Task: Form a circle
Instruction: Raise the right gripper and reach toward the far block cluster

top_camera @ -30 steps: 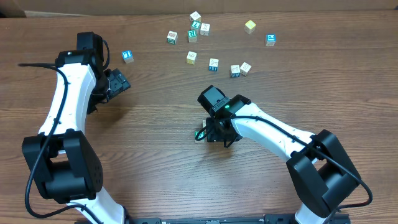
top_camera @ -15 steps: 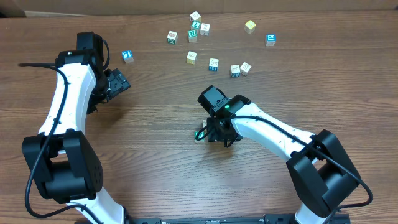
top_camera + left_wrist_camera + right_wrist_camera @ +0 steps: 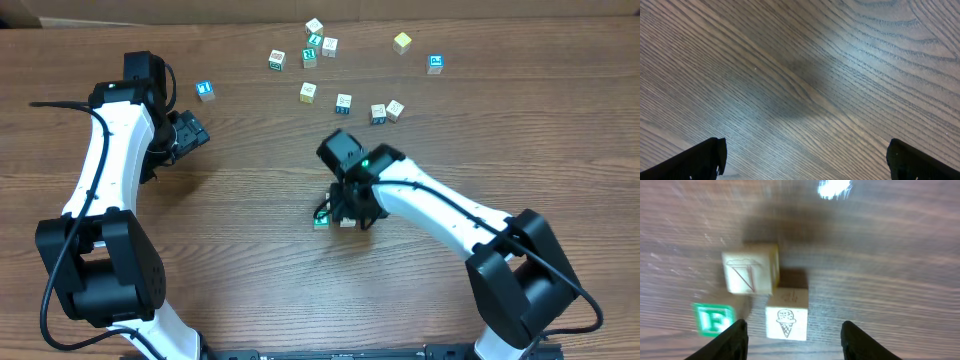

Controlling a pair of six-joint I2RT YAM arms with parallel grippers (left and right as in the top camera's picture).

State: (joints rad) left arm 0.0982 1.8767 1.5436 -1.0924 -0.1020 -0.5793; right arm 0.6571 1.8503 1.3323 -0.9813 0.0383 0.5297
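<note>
My right hand (image 3: 795,326) hung open, gripping nothing. Between its fingers (image 3: 737,341) sat the ice-cream block (image 3: 786,322), with a second pale block (image 3: 750,272) just beyond it and the green-faced block (image 3: 714,319) just outside one finger. My left hand (image 3: 805,150) stood wide open over the worktop (image 3: 805,75), well apart from them.

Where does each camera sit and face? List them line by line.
Overhead: above the table, facing straight down; left arm and right arm show.
Left wrist: on the left arm, faces down at bare wood; its jaws show.
Right wrist: faces down at three cubes; its jaws show.
Shared: overhead and right wrist both see the green-faced cube.
</note>
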